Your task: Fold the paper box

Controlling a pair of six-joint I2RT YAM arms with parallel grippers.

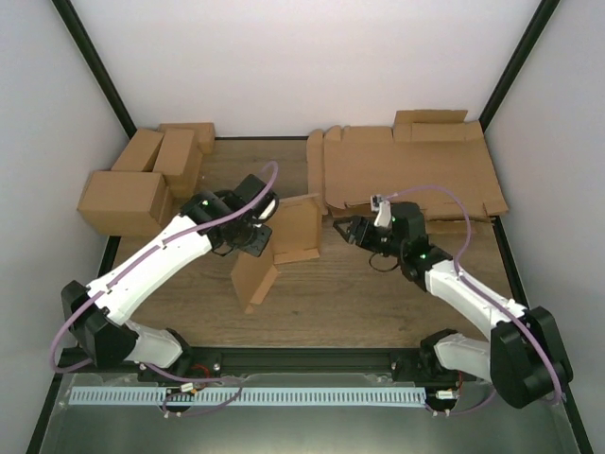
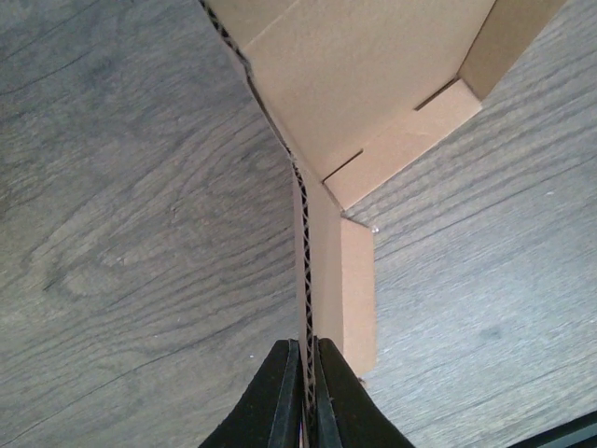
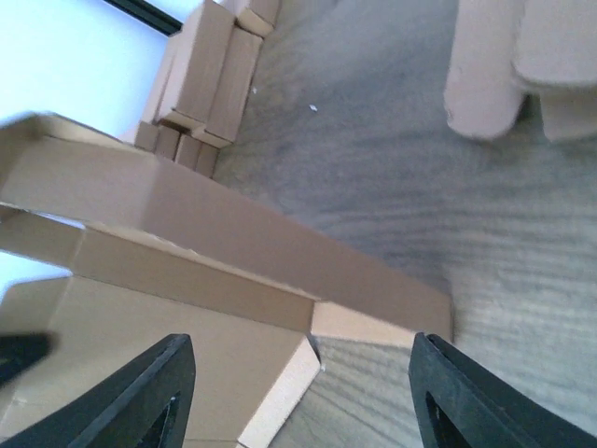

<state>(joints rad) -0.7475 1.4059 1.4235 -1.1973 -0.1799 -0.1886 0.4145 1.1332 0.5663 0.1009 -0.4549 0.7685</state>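
Observation:
The paper box (image 1: 284, 248) is a half-folded brown cardboard piece standing mid-table, one panel upright and a flap angled down to the front left. My left gripper (image 1: 259, 236) is shut on it from the left. In the left wrist view the fingertips (image 2: 306, 353) pinch the corrugated edge of a box wall (image 2: 373, 84). My right gripper (image 1: 341, 230) hangs open just right of the box without touching it. Through the right wrist view its gripper (image 3: 303, 378) frames the box's near corner and wall (image 3: 233, 233), with nothing between the fingers.
Several finished brown boxes (image 1: 142, 180) are grouped at the back left, also visible in the right wrist view as the stacked boxes (image 3: 210, 75). A pile of flat cardboard sheets (image 1: 406, 175) lies at the back right. White enclosure walls bound the table.

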